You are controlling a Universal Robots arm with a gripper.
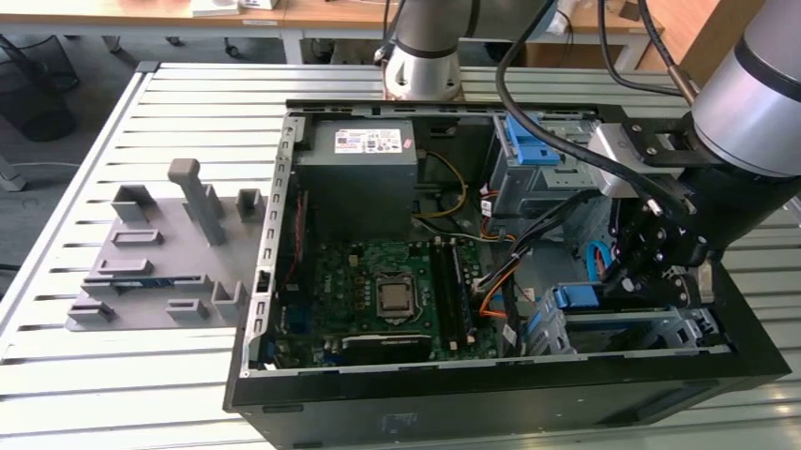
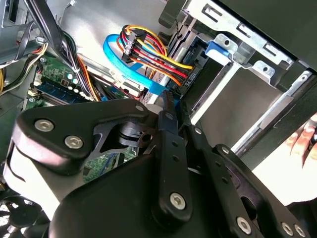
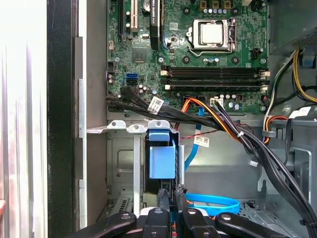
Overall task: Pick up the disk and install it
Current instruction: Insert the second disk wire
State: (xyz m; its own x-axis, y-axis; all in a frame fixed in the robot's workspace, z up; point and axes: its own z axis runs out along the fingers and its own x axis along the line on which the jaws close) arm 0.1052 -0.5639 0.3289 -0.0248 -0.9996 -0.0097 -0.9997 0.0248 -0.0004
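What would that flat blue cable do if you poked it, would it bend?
The blue cable probably bends easily, since it already lies in a curved loop. It looks thin and flat, so it is likely light and would slide rather than roll.

The exterior view looks down from above on the open computer case (image 1: 501, 234). Both wrist views sit close inside it, sharing the blue bracket (image 3: 162, 158) and the circuit board (image 3: 198, 49).

Open computer case (image 1: 269, 234), motherboard (image 1: 375, 291) inside; grey fixture (image 1: 157, 267) alongside.
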